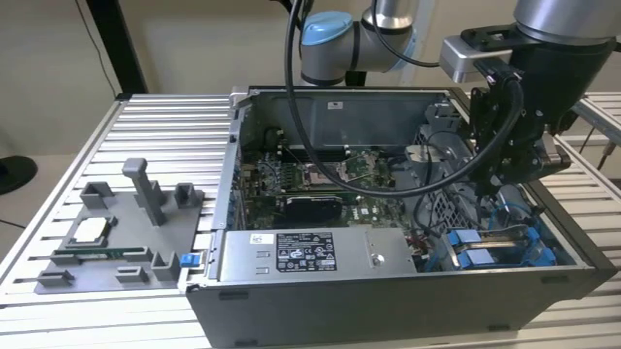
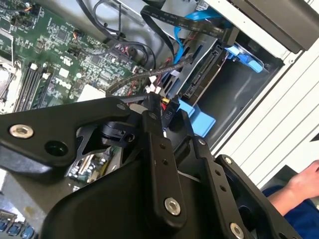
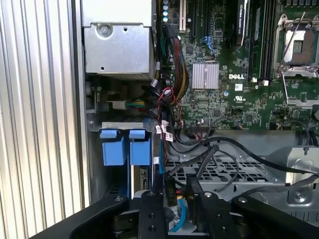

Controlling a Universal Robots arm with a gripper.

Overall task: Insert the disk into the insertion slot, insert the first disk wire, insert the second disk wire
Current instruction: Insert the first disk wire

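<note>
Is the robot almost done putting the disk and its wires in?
Partway. The disk already sits in its slot, with its blue frame showing. The gripper pinches a black wire plug right beside the disk, seemingly not pushed in. Neither wire looks plugged into the disk yet.

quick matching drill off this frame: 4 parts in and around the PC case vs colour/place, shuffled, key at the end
Things:
1. motherboard
2. power-supply box
3. disk carrier tabs
4. fixture tray

Colour or place:
A. bright blue
B. grey, on the table outside the case, at the exterior view's left
C. green
D. grey metal with a white label, inside the case

Pairs: 1-C, 2-D, 3-A, 4-B
</note>
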